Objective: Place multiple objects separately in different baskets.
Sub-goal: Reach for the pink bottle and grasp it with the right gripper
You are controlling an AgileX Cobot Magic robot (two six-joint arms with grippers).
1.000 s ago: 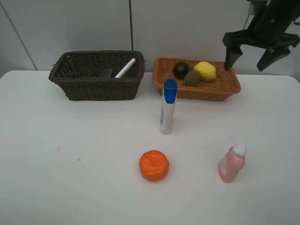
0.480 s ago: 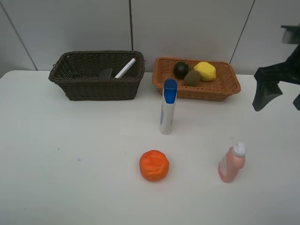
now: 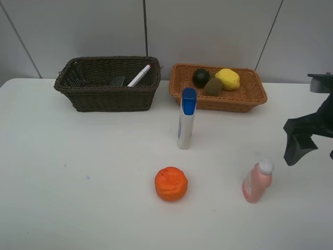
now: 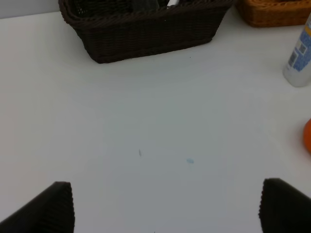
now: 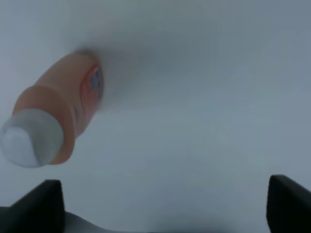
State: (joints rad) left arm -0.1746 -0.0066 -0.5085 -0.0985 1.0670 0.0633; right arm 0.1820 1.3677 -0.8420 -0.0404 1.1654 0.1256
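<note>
The dark brown basket (image 3: 114,99) holds the marker (image 3: 139,75) and the black eraser (image 3: 117,81). In the light tan basket (image 3: 229,102) lie the mangosteen (image 3: 201,77), kiwi (image 3: 213,86) and lemon (image 3: 228,78). On the table stand the blue-capped tube (image 3: 186,119) and the pink bottle (image 3: 257,180), with the orange (image 3: 171,183) lying in front. My right gripper (image 3: 312,155) hangs open just right of and above the bottle (image 5: 58,116), empty (image 5: 165,208). Open and empty too, my left gripper (image 4: 167,213) hovers over bare table in front of the dark basket (image 4: 146,29).
The white table (image 3: 78,172) ends at a grey panelled wall behind the baskets. The left wrist view catches the tube (image 4: 299,58), a sliver of the orange (image 4: 308,136) and a corner of the tan basket (image 4: 272,12).
My right gripper has come down from above the tan basket's right end to the table's right side beside the pink bottle. Nothing else moved.
</note>
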